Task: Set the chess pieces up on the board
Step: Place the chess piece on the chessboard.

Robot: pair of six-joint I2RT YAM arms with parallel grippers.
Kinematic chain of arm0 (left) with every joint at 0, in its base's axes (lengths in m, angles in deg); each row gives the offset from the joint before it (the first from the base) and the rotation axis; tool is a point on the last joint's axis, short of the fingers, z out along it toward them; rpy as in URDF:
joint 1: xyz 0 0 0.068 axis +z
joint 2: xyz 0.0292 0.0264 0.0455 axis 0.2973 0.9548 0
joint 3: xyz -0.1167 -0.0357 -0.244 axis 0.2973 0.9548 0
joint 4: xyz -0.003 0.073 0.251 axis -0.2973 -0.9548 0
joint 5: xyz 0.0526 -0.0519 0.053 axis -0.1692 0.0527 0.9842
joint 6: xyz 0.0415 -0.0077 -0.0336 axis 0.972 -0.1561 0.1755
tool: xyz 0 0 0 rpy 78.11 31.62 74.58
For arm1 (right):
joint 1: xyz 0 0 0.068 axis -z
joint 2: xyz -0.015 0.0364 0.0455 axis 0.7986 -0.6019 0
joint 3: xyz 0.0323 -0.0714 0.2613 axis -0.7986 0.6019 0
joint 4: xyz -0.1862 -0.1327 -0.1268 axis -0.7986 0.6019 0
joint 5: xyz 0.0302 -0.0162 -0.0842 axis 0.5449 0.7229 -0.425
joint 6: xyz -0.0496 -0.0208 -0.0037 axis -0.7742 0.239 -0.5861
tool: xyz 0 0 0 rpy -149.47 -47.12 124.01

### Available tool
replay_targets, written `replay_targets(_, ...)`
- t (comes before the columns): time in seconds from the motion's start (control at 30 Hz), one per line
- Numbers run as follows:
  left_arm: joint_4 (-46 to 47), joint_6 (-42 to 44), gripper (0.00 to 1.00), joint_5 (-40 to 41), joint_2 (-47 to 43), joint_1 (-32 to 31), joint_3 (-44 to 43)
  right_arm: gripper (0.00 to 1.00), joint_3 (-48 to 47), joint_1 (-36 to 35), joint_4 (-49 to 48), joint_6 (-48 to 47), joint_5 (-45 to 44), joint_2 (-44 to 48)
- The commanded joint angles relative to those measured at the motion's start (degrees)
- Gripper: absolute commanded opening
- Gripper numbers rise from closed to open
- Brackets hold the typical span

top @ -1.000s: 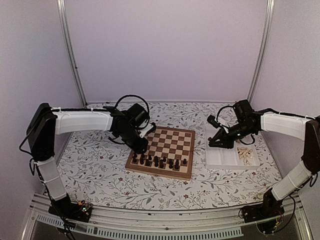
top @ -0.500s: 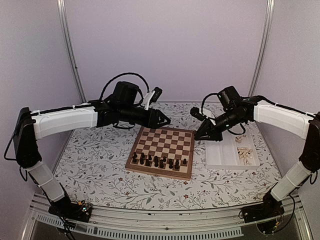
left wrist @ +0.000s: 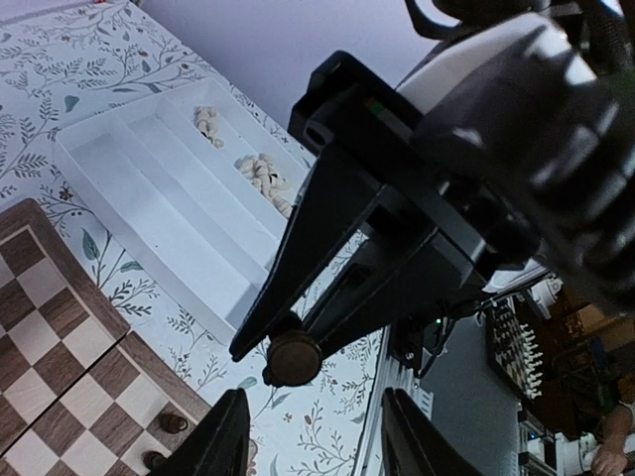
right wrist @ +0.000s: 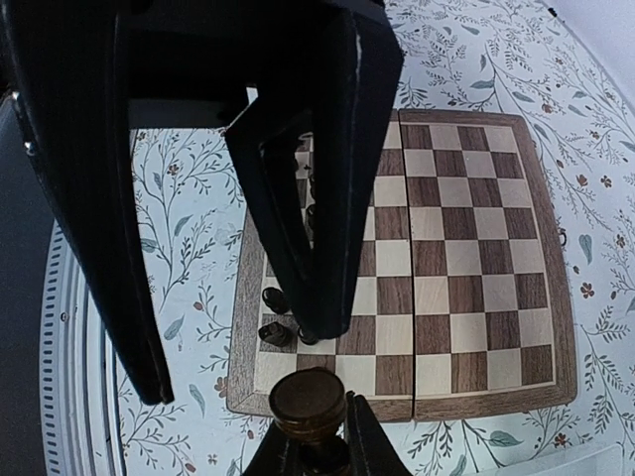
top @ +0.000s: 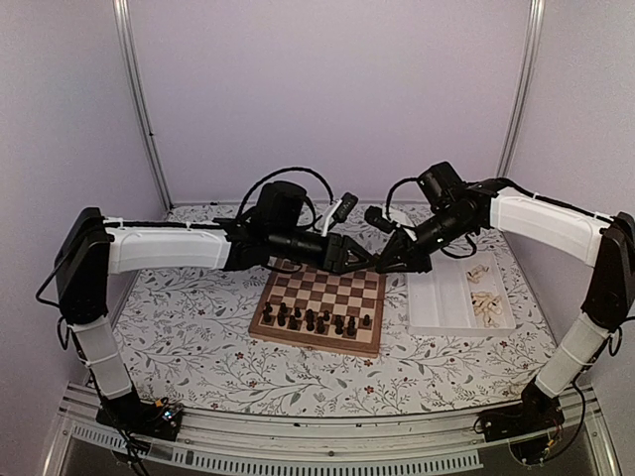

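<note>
Above the board's point(top: 319, 302) 12 o'clock edge, the right end effector point(top: 385, 264) pinches a dark piece point(right wrist: 309, 399) base-first toward the left end effector point(left wrist: 316, 416), whose fingers point(left wrist: 230, 436) stand apart and empty, probably to take it over for the rows of dark pieces point(top: 313, 319) at 6 o'clock.

Counter point(top: 189, 342): white leaf-and-flower print cover.
Walls point(top: 327, 89): plain pale lilac, around the counter.
Posts point(top: 140, 109): metal, at the counter's back corners.
</note>
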Motion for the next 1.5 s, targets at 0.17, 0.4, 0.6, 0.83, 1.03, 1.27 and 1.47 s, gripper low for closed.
replay_targets(0.17, 2.59, -2.03, 0.46, -2.06, 2.5, -0.49, -3.43, 0.15, -2.01, -2.16, 0.99, 0.56, -0.6, -0.64)
replay_targets(0.4, 2.81, -2.61, 0.33, -3.62, 4.01, -0.49, -4.26, 0.15, -2.14, -2.42, 0.85, 0.73, -0.52, -0.53)
replay_targets(0.6, 1.76, -2.47, 0.36, -3.61, 4.19, -0.49, -4.26, 0.15, -2.05, -2.43, 0.61, 0.91, -0.6, -0.49)
replay_targets(0.83, 0.53, -2.17, 0.26, -3.4, 4.51, -0.46, -4.24, 0.15, -2.05, -2.43, 0.47, 1.16, -0.6, -0.4)
replay_targets(1.03, 0.53, -2.28, 0.16, -4.05, 5.0, -0.41, -4.3, 0.15, -2.13, -2.43, 0.5, 1.34, -0.52, -0.36)
replay_targets(1.27, 7.5, -1.72, 0.12, 2.47, 0.63, 0.08, 0.45, 0.42, -4.52, -0.62, 1.55, 1.89, -0.72, 3.22)
replay_targets(1.47, 22.73, -0.93, 0.12, 9.39, -5.47, -0.06, 8.22, 0.97, -7.95, 10.33, -6.48, 11.3, 15.47, 10.56)
